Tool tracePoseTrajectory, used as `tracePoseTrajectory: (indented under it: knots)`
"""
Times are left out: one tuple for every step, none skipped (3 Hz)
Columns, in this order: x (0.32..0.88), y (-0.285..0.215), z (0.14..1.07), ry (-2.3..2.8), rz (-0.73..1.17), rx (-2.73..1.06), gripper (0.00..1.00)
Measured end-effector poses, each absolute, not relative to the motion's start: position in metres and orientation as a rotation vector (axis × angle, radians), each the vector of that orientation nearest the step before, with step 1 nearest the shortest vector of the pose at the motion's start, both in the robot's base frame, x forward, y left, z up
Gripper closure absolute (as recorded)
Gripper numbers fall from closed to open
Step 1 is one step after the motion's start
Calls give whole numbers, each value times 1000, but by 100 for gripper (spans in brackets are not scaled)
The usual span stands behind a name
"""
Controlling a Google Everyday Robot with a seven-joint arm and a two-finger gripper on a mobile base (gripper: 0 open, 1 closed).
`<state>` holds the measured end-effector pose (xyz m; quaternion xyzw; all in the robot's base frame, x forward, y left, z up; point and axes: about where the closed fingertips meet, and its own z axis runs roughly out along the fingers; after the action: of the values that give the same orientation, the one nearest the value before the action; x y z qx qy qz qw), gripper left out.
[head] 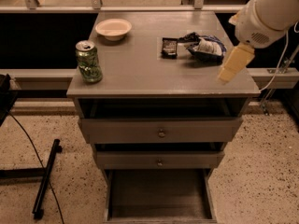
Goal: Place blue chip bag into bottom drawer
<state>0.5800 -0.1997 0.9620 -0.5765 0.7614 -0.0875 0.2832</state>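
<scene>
Cabinet top (140, 64): blue chip bag (206, 48) beside gripper (230, 69)

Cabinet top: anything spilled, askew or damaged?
Nothing stands out. The can stands upright, the bowl sits right way up, and the crumpled blue chip bag lies beside a dark packet at the back right. The bottom drawer is pulled out. The gripper hangs over the front right corner, not touching the bag.

The crumpled dark blue foil chip bag (205, 48) is seen far right on the grey wooden cabinet top (149, 69), just beside a flat black packet (169, 47). The cream gripper (232, 65) is held above the top's right edge, near the bag. The deep grey bottom drawer (159, 192) is seen open.
</scene>
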Motion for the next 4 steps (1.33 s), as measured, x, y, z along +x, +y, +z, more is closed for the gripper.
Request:
tracePoseTrajectory:
  knots:
    - [641, -193, 959, 1903, -297, -1517, 0]
    - [695, -184, 951, 1793, -299, -1510, 0]
    - [738, -173, 935, 1754, -240, -1486, 0]
    - [763, -166, 906, 1784, -185, -1498, 18]
